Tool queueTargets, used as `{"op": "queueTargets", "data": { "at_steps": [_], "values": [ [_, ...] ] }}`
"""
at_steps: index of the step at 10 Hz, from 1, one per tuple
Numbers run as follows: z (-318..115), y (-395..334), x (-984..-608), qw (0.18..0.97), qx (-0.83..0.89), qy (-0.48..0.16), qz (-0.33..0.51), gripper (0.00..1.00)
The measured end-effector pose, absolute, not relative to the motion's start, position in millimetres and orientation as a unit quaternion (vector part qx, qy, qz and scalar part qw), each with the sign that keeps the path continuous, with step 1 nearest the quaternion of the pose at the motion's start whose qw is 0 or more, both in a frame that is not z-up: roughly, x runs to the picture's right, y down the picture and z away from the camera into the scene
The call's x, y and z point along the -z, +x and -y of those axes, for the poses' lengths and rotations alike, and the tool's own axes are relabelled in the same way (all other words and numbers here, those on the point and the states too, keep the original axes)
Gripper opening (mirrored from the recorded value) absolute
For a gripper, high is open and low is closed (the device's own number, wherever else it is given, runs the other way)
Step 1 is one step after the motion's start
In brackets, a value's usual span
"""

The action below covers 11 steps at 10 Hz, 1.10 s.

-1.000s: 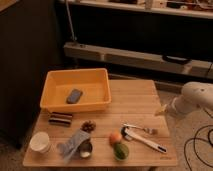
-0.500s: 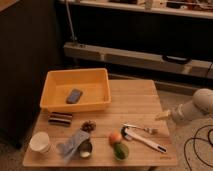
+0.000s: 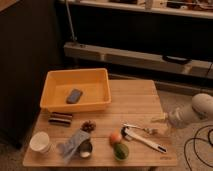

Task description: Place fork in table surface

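The fork lies flat on the counter, down in the front right part. It is a small, slim thing with a silvery gleam along it, running roughly left to right, and shorter than the white utensil that lies just in front of it at a slant. Its right end carries the tines.

The gripper sits at the counter's right edge, just beside the fork's right end, low over the wood. Its pale arm reaches in from the right, off the side of the counter. From here I cannot tell whether the gripper is open or closed, but it does not touch the fork.

The wood between the fork and the yellow bin is bare, a broad patch across the back right of the counter. The bin fills the back left and holds a dark grey object. The front is crowded: an orange fruit and a green fruit sit close to the utensils' left ends, with a bluish wrapper and a white cup further left. The white utensil's far tip comes close to the front right corner.
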State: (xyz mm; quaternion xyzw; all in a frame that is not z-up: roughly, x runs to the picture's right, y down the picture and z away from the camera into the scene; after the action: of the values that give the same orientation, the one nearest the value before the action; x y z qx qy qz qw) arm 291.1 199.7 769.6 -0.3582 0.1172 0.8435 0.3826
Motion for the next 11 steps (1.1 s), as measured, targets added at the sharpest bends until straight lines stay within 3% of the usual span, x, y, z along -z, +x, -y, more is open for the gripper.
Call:
{"op": "queueTargets", "data": {
  "at_steps": [6,11],
  "values": [
    [-211,254,-790,0.388,-0.825,-0.387,-0.138,0.65],
    [-198,283,-775,0.396,-0.837,-0.345,-0.154,0.65]
  ]
}}
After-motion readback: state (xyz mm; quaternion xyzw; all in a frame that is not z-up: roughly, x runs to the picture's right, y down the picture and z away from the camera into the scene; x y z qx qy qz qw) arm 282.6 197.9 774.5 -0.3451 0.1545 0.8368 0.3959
